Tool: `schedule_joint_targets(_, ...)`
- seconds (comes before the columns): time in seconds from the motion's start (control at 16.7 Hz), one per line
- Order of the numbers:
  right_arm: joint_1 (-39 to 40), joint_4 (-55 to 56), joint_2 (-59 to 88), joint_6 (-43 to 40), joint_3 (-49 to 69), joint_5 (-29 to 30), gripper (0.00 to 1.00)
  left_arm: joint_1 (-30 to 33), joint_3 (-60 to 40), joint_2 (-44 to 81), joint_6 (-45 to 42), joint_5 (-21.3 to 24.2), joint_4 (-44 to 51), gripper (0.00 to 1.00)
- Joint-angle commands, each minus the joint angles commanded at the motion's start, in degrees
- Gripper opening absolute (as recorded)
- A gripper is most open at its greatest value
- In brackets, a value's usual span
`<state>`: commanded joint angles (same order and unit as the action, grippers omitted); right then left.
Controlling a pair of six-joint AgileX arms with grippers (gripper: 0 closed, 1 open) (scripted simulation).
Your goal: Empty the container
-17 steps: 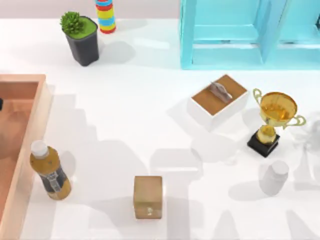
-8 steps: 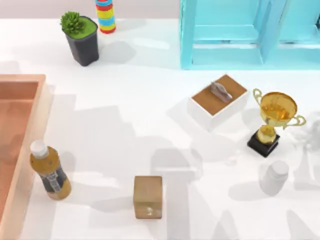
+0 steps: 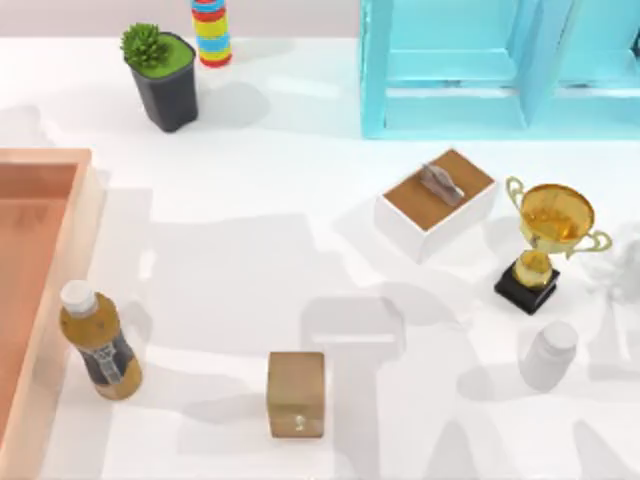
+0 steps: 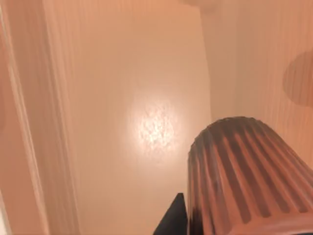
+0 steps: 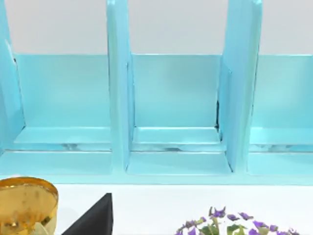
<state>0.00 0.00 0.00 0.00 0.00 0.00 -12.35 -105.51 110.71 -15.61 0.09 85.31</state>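
The container (image 3: pixel 40 300) lies at the 9 o'clock edge of the table (image 3: pixel 260 250), running out of the top view on that side. It is a shallow orange-tan wooden tray with thick raised rims; its visible floor is bare in the top view.

The left wrist view looks down onto the tray floor (image 4: pixel 146 122) and an inner wall. A ribbed brown cylinder (image 4: pixel 244 176) stands close to the camera, beside a dark corner of the left gripper (image 4: pixel 171 220). How far the fingers stand apart cannot be told, but they hold the cylinder.

Handling judgement: the tray appears rigid and fairly heavy for its footprint, with a smooth, glossy finish that could slip under a light pinch. The thick rim is the likely place to take hold, jaws astride the wall. The ribbed cylinder looks stiff, and its ridges should give good purchase on the sides.

The right wrist view faces a turquoise shelf unit (image 5: pixel 171 98). A gold trophy (image 5: pixel 24 205), purple flowers (image 5: pixel 234 223) and a dark part of the right gripper (image 5: pixel 93 218) sit near the lens; its finger opening cannot be told.

Toward 7 o'clock a capped bottle (image 3: pixel 98 340) stands just beside the tray's outer rim.
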Motion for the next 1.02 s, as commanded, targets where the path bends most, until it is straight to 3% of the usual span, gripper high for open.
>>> schedule_joint_targets(0.54, 0.0, 0.0, 0.0, 0.0, 0.0, 0.0, 1.0, 1.8, -2.3, 0.8, 2.4, -0.2, -2.1, 0.0)
schedule_joint_targets(1.02, 0.0, 0.0, 0.0, 0.0, 0.0, 0.0, 1.0, 20.7, -4.5, 6.2, 21.8, -0.3, -14.4, 0.0)
